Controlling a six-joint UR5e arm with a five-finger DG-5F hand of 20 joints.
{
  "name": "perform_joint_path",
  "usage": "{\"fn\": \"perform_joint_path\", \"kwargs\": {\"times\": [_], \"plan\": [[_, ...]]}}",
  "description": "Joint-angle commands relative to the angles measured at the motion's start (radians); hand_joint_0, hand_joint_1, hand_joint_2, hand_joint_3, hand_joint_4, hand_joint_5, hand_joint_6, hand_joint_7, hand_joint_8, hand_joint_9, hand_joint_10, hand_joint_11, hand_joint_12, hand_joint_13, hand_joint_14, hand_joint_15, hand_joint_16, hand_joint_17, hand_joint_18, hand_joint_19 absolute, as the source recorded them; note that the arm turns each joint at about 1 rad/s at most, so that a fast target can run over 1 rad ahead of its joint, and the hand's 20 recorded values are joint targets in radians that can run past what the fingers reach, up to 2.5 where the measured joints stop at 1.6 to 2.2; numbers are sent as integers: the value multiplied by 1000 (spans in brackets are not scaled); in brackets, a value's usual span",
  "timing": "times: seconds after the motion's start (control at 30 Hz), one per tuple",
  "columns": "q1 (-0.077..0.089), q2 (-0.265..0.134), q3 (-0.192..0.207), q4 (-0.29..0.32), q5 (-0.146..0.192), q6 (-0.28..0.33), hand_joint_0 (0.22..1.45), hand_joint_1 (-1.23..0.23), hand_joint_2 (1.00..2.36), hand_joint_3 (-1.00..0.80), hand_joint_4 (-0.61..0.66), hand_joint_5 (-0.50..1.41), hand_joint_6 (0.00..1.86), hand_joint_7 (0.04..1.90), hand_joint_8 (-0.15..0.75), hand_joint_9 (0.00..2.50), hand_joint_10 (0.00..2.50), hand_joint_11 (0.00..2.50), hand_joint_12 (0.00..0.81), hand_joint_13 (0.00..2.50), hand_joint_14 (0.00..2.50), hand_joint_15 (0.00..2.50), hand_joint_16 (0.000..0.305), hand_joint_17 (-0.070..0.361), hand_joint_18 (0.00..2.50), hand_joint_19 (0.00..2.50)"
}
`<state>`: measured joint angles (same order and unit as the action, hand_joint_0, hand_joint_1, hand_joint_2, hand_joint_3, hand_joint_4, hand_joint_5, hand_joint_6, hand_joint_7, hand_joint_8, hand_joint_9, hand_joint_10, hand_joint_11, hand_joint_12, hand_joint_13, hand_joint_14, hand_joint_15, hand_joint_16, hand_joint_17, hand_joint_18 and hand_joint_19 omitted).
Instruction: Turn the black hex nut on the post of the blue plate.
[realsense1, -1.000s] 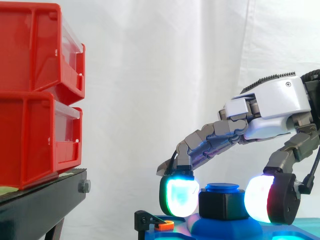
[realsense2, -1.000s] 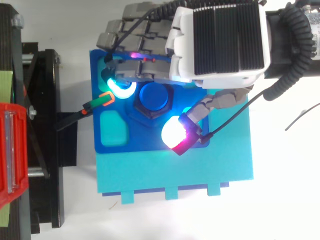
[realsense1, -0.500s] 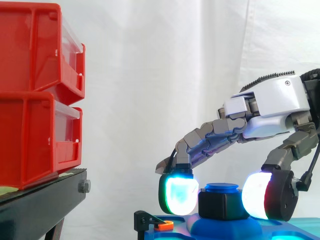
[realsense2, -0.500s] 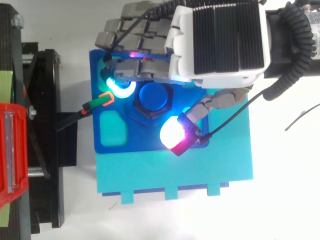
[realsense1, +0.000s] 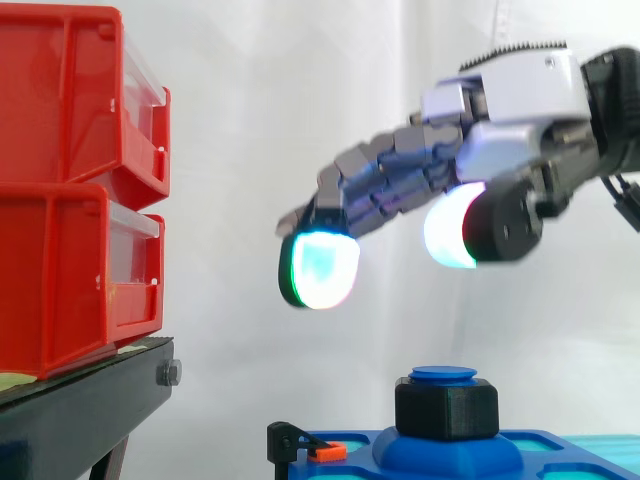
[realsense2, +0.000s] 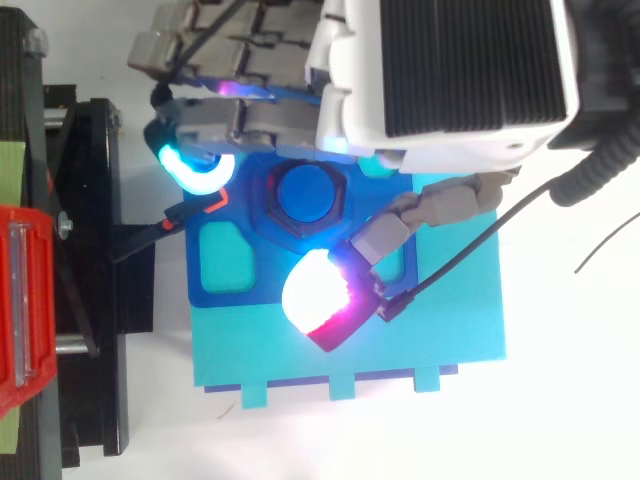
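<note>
Clearly released, the robot hand (realsense1: 520, 95) hangs upper right above the nut (realsense1: 446, 408); seemingly rigid, best pinched across opposite flats.

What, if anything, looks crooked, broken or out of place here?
Nothing stands out. The black hex nut sits level on the post of the blue plate, and the hand hovers open above it, touching nothing.

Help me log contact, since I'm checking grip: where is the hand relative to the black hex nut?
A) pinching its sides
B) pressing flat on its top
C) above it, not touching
C: in the side view the hand hangs above the black hex nut, white curtain showing between its fingertips and the nut.
</note>
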<state>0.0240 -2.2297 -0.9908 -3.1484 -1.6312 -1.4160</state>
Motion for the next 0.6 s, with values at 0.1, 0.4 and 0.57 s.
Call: {"fn": "perform_joint_path", "kwargs": {"times": [0.1, 0.4, 0.57], "plan": [[-6, 28, 47, -173, -1, 3, 359, -429, 1000, -500, 285, -223, 502, 950, 320, 251, 0, 0, 460, 276, 0, 9, 71, 160, 280, 101], [-10, 193, -131, -213, 31, 40, 364, -374, 1000, -500, 271, -218, 502, 940, 310, 219, 0, 0, 453, 210, 0, 36, 70, 158, 162, 129], [-4, 301, -310, -68, 88, 91, 371, -379, 1000, -500, 235, -214, 502, 897, 294, 180, 0, 0, 442, 161, 0, 17, 70, 159, 109, 117]]}}
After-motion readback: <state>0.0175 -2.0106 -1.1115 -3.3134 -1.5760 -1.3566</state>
